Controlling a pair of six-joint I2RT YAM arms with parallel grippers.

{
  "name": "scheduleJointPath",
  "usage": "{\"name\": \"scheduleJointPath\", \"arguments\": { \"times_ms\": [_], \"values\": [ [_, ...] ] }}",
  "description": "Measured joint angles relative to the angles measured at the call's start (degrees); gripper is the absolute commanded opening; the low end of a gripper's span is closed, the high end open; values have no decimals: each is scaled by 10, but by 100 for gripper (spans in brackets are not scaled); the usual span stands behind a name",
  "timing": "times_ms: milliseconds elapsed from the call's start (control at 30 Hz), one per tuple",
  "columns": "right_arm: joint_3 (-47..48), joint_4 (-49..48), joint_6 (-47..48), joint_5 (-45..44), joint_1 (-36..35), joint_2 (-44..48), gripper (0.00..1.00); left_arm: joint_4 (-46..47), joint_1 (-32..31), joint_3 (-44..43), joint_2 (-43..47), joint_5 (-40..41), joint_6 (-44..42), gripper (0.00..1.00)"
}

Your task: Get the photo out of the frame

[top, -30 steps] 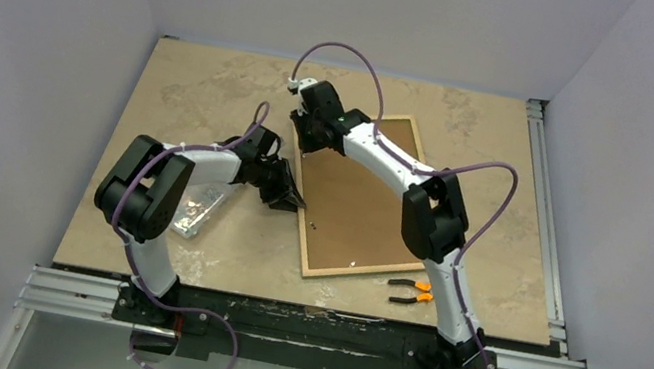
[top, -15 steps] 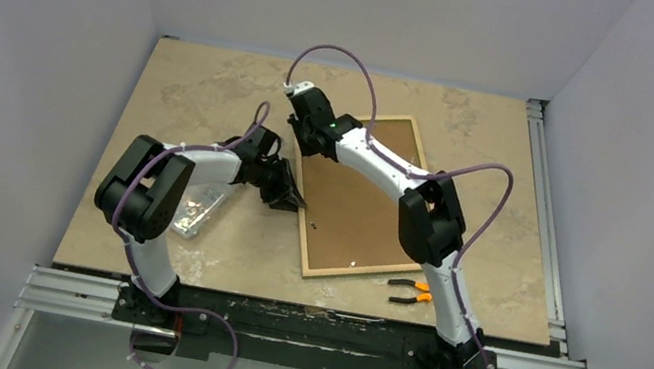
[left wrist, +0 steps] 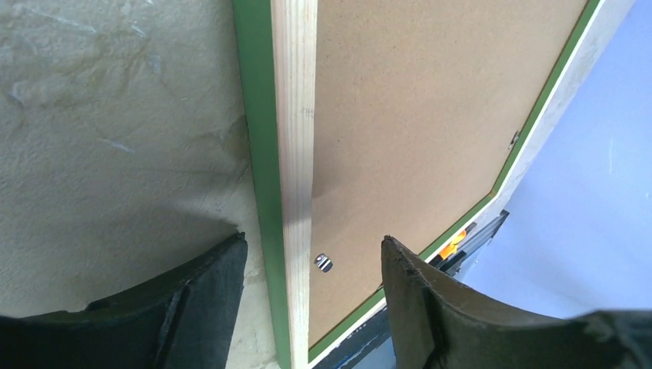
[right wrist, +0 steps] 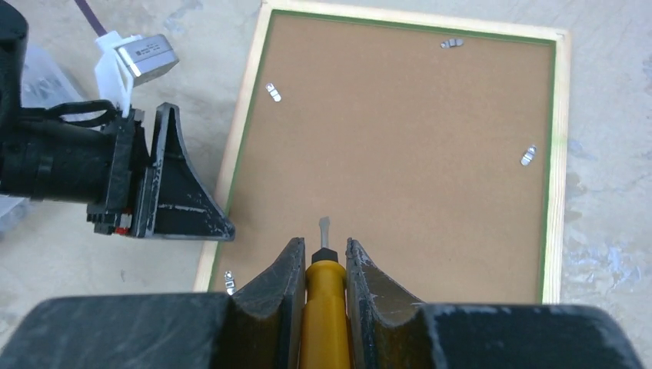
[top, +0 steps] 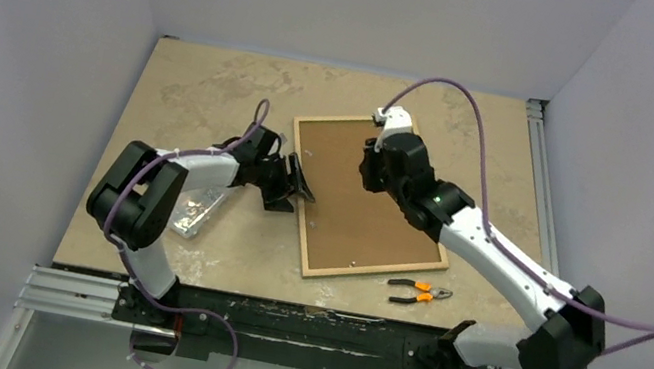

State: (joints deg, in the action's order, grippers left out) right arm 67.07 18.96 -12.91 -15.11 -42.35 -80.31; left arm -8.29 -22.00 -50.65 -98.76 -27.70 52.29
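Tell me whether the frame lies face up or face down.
Face down: the frame shows its plain brown backing board upward, with small metal clips along the edges.

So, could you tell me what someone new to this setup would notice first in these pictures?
The frame lies back side up in the middle of the table, its green border showing. The right gripper hangs over it, shut on a yellow-handled screwdriver, while the open left gripper straddles the frame's left edge. Orange-handled pliers lie by the table's near edge.
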Motion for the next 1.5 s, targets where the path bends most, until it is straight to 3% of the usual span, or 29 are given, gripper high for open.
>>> {"name": "scheduleJointPath", "arguments": {
  "times_ms": [333,500,600,700,900,967,1033,1133,1200,1333,1500],
  "values": [
    [-221,3,-67,-4,0,205,0,30,-54,44,36,55,12,47],
    [-257,25,-101,-4,0,322,0,30,-78,23,6,58,26,29],
    [-262,43,-110,-5,0,367,0,-7,-83,-19,-23,60,21,22],
    [-263,68,-116,-10,0,392,0,-101,-86,-98,-57,80,-5,17],
    [-272,90,-126,-11,0,437,0,-249,-54,-287,-153,149,-90,14],
    [-272,96,-130,-15,0,445,0,-278,-31,-345,-186,164,-115,21],
    [-272,101,-132,-18,0,449,0,-293,-5,-382,-206,169,-136,34],
    [-272,104,-134,-19,0,451,0,-305,26,-392,-208,176,-156,55],
    [-272,104,-135,-19,0,451,0,-300,40,-373,-192,172,-158,64],
    [-274,103,-135,-19,0,450,0,-243,42,-254,-99,115,-131,74],
    [-282,102,-135,-19,0,442,0,-166,24,-85,40,52,-36,78]
  ]
}}
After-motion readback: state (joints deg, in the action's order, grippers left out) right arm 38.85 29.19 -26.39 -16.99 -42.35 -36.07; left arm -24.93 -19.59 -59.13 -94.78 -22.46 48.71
